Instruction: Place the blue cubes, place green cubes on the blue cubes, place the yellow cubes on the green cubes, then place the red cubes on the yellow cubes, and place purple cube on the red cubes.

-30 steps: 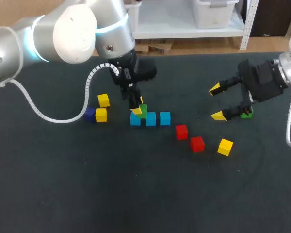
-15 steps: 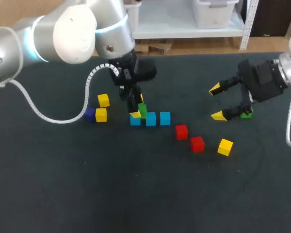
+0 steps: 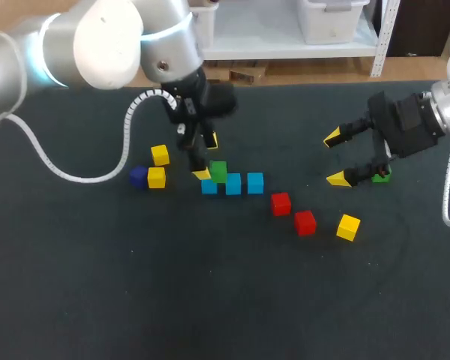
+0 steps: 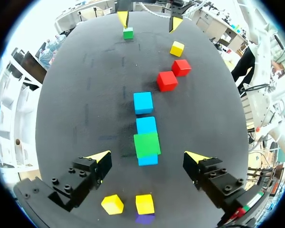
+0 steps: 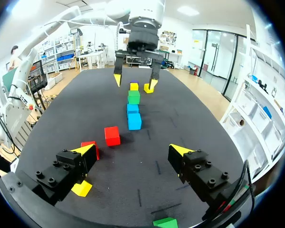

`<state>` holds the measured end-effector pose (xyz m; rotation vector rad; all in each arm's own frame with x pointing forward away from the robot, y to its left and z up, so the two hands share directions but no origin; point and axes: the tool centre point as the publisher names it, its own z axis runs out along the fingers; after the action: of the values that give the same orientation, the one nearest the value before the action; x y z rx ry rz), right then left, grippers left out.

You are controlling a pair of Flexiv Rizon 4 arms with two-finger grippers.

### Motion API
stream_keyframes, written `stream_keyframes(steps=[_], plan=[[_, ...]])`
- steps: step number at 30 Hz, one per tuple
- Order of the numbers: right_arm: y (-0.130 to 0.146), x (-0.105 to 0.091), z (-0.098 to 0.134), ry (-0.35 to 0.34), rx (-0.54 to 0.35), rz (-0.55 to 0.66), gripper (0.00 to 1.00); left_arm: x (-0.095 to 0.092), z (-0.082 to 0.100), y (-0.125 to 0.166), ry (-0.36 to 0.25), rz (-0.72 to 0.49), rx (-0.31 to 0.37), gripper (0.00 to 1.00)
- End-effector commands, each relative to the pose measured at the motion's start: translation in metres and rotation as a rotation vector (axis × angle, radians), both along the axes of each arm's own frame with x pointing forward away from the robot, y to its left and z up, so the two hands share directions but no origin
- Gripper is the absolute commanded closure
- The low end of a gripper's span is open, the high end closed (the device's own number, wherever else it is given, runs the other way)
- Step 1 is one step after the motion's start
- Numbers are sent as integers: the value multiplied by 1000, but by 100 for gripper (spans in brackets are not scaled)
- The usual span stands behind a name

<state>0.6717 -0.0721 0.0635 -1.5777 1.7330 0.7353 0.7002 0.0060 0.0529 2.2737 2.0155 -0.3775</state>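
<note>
Three blue cubes [image 3: 233,183] lie in a row at mid-table. A green cube [image 3: 218,172] rests across the row's left and middle cubes, free of any finger. My left gripper [image 3: 206,157] hangs open just above that green cube [image 4: 147,144], its tips wide on either side. My right gripper [image 3: 334,158] stands open at the right, with a second green cube [image 3: 381,177] beside it, under the wrist [image 5: 165,222]. Two red cubes [image 3: 280,203] [image 3: 305,222] and a yellow cube [image 3: 348,226] lie between the row and the right arm. Two yellow cubes [image 3: 160,154] [image 3: 157,177] and a purple cube [image 3: 139,176] sit left of the row.
The dark table mat [image 3: 210,300] stretches bare toward the front. My left arm's white cable [image 3: 127,135] loops above the left yellow cubes.
My left gripper has opened and let go of the green cube, leaving it across the left and middle blue cubes, then lifted and drawn back a little. The right arm has kept still.
</note>
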Motion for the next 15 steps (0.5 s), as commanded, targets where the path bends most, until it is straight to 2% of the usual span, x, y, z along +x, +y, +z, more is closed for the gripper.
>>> stream_keyframes(steps=[1,7,15], plan=[[0,1,-1,-1,2,1,0,-22,19,23,-43,2,-39,0],[0,1,-1,-1,2,1,0,-39,36,58,-75,-1,-76,0],[0,1,-1,-1,2,1,0,-53,53,102,-78,-59,-103,0]])
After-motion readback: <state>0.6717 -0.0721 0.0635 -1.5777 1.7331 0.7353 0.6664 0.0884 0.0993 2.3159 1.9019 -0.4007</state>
